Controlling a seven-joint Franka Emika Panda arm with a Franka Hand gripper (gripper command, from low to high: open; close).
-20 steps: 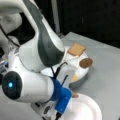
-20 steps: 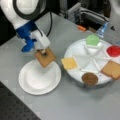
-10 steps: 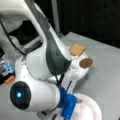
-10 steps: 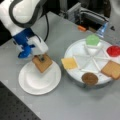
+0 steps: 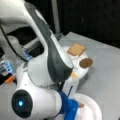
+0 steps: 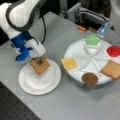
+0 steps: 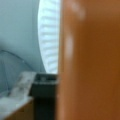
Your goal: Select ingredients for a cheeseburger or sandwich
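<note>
In a front view the arm's white bulk hides most of the divided tray (image 5: 82,56) and the tool. In the wrist view a blurred tan slab (image 7: 90,60) blocks everything right of the plate rim (image 7: 48,37).

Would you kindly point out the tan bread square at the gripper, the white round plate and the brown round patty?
tan bread square (image 6: 40,66), front view, top face.
white round plate (image 6: 51,81), front view, bare rim.
brown round patty (image 6: 89,78), front view, centre.

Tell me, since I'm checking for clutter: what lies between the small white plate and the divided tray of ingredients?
Nothing: in a front view only bare grey table separates the small white plate from the divided tray.
</note>
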